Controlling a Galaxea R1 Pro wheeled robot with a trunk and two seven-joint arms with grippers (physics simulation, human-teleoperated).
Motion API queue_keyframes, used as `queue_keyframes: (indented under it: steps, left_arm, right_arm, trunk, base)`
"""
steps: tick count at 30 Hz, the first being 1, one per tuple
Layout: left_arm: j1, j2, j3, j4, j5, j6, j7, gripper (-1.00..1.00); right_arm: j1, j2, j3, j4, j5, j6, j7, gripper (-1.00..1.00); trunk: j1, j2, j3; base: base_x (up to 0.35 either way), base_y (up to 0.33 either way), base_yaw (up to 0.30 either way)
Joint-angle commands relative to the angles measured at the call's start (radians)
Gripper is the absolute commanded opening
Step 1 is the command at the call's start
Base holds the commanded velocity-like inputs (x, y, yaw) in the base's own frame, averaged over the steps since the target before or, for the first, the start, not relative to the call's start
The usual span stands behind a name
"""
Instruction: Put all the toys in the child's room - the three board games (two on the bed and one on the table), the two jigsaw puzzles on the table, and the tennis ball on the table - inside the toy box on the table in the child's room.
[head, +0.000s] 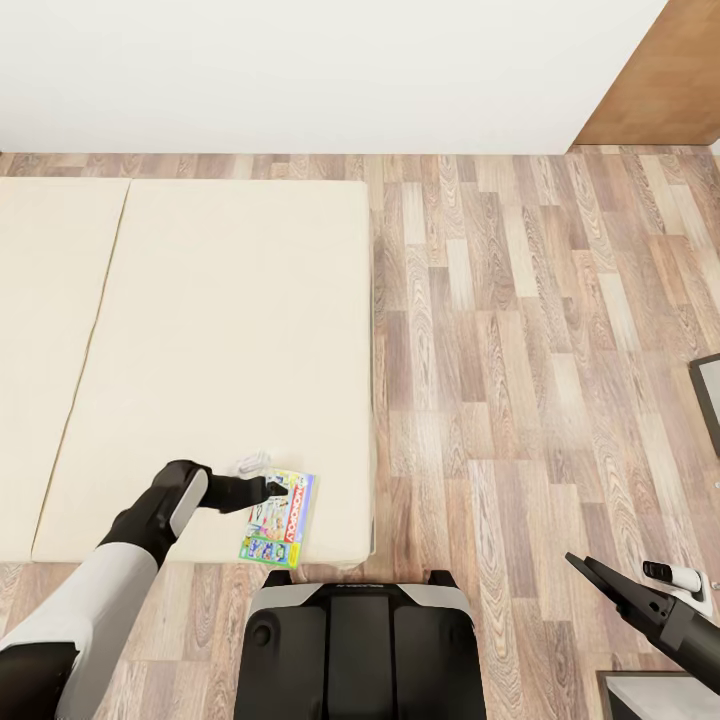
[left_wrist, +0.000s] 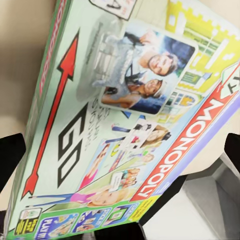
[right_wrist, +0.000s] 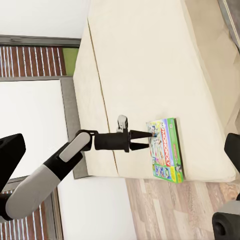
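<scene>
A MONOPOLY board game (head: 278, 520) lies flat on the cream bed (head: 220, 330), close to its front right corner. In the left wrist view its printed lid (left_wrist: 125, 125) is seen at close range. My left gripper (head: 283, 490) hovers over the box's far end, open, with its dark fingers (left_wrist: 11, 160) spread to either side of the lid. The right wrist view shows the same gripper (right_wrist: 148, 141) with its tips at the box's (right_wrist: 167, 150) edge. My right gripper (head: 585, 567) hangs open over the floor at the lower right, holding nothing.
Wood-plank floor (head: 520, 350) stretches to the right of the bed. A brown door (head: 660, 80) stands at the far right of the white wall. A dark grey cabinet edge (head: 708, 395) juts in at the right. My base (head: 360, 650) stands against the bed's front edge.
</scene>
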Motion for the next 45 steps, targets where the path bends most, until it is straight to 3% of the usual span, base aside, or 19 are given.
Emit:
queue_keyframes:
  steps: [1,28,45]
  left_arm:
    - [-0.001,0.001,-0.001,-0.001,0.000,0.008,-0.002,1.00]
    - [-0.009,-0.002,0.022,-0.001,0.000,0.074,-0.003,1.00]
    - [-0.009,-0.008,0.024,0.000,0.003,0.071,-0.006,1.00]
  right_arm:
    - [0.000,0.000,0.000,-0.001,-0.005,0.007,-0.001,1.00]
    - [0.000,0.000,0.000,-0.001,-0.004,0.007,-0.001,1.00]
    - [0.000,0.000,0.000,-0.001,-0.005,0.007,-0.001,1.00]
  trunk:
    - [0.001,-0.002,-0.001]
    - [0.001,-0.002,-0.001]
    - [0.001,-0.002,-0.001]
  base:
    - [0.000,0.000,0.000]
    - [0.000,0.000,0.000]
    - [0.000,0.000,0.000]
